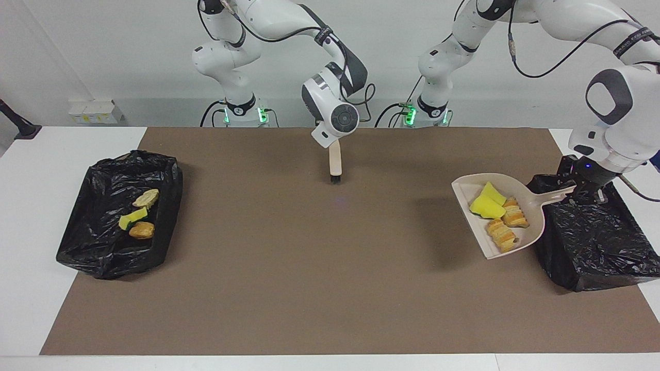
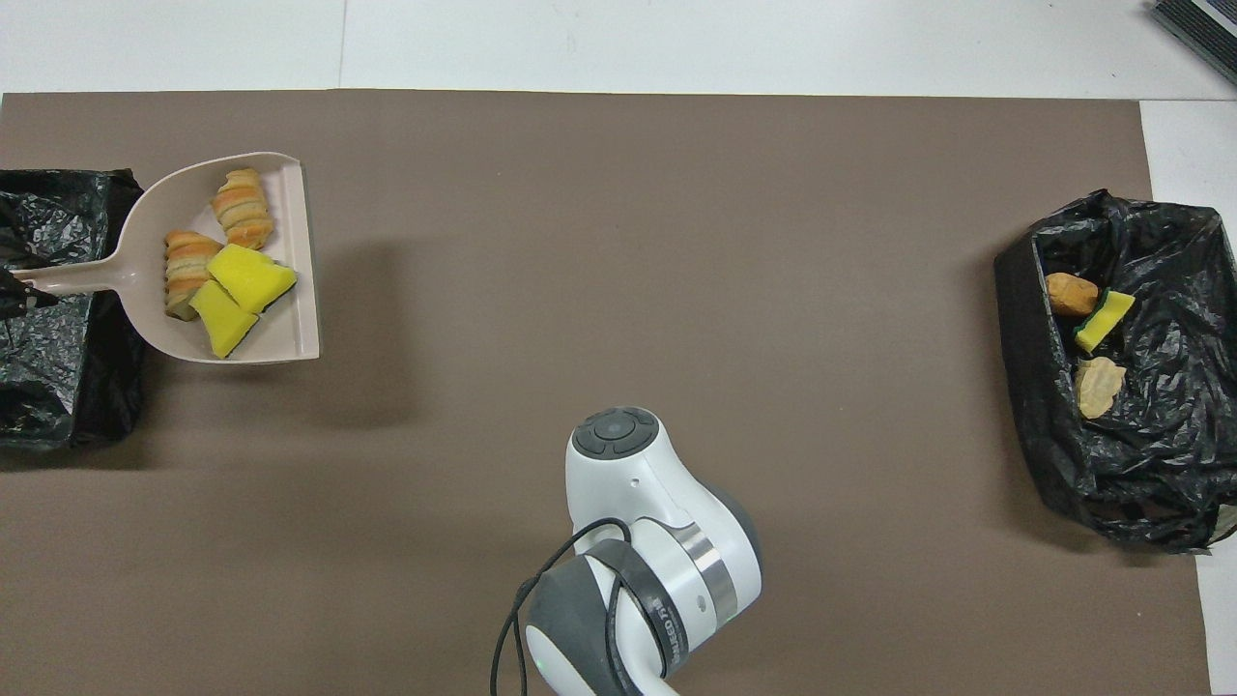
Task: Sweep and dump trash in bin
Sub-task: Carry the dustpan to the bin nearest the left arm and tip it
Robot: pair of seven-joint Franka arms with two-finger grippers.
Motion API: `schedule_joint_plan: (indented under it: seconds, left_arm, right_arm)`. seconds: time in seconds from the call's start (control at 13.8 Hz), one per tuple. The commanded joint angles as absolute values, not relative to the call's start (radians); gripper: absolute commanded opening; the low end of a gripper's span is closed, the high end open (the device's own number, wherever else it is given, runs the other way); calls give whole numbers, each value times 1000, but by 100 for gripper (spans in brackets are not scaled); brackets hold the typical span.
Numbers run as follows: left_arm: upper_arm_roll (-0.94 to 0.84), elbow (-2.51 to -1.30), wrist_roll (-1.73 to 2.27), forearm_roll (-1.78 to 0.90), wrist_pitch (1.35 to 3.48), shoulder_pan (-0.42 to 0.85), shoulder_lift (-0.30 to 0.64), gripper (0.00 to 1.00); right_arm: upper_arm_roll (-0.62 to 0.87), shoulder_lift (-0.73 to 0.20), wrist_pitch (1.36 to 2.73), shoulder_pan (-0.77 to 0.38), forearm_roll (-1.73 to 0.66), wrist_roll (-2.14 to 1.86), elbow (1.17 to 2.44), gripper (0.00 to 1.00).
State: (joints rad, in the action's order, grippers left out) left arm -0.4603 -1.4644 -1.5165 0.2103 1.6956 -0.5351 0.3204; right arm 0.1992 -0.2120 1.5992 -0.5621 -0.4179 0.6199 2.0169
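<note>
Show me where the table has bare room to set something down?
The brown mat lies bare between the two black-lined bins. It is crowded only at the left arm's end, where the beige dustpan hangs beside that bin.

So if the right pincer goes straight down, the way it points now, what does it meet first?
Probably the brown mat: the right pincer holds the brush bristles-down over bare mat, so the bristles would touch first.
</note>
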Motion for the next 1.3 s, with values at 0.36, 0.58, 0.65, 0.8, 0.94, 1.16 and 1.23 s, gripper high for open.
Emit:
schedule_joint_plan:
  seconds: [0.36,0.58,0.65,0.8,0.94,1.16,1.23]
  left_arm:
    - [-344,-1408,-1608,250,1710,-537,330,0]
    - [-312,-1388,-1660,255,1724,-537,333,0]
    - [-304,-1387,-1660,259,1726,-538,331,0]
    - [-273,-1349,-1670,285,1736,-537,344,0]
    - [-258,-1301,-1686,319,1735,-538,376,0]
    - [-249,-1229,-1765,382,1738,-546,435,0]
    - [-238,-1204,-1794,394,1738,-555,465,0]
  right_arm:
    - [198,-146,1704,-603,-442,572,2140,39]
    - [198,-156,1689,-603,-442,574,2108,100]
    - [196,-160,1681,-601,-439,577,2093,100]
    - [189,-152,1634,-585,-422,580,2033,100]
    - [187,-137,1606,-520,-378,577,1968,100]
    - [189,-103,1557,-416,-312,560,1892,100]
    - [190,-103,1533,-378,-284,546,1850,100]
